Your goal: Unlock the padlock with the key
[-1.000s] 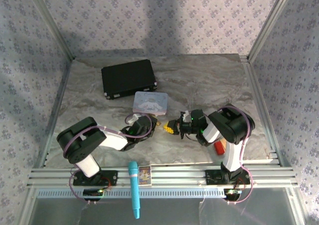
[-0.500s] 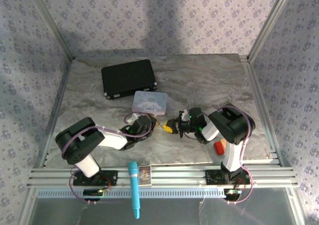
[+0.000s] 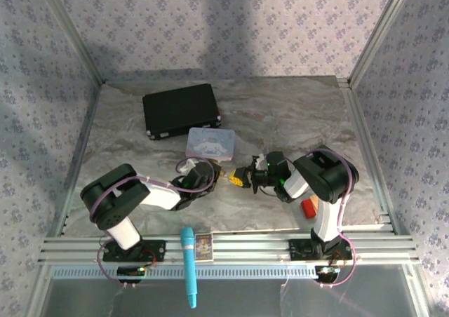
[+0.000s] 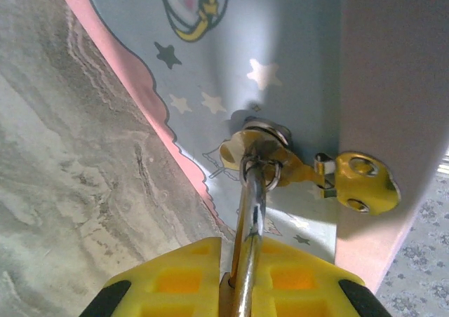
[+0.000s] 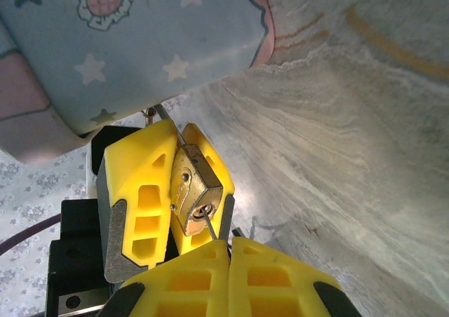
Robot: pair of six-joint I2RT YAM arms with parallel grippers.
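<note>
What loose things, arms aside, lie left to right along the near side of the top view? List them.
In order: turquoise plastic cylinder → small square picture card → red-and-orange block.

Place: a robot test cell, lab-like.
Walls: floral-print backdrop (image 3: 245, 29) around me.
Frame: aluminium rails (image 3: 245, 250) carrying my arm bases (image 3: 130, 250).
Surface: marble-look tabletop (image 3: 295, 113).
</note>
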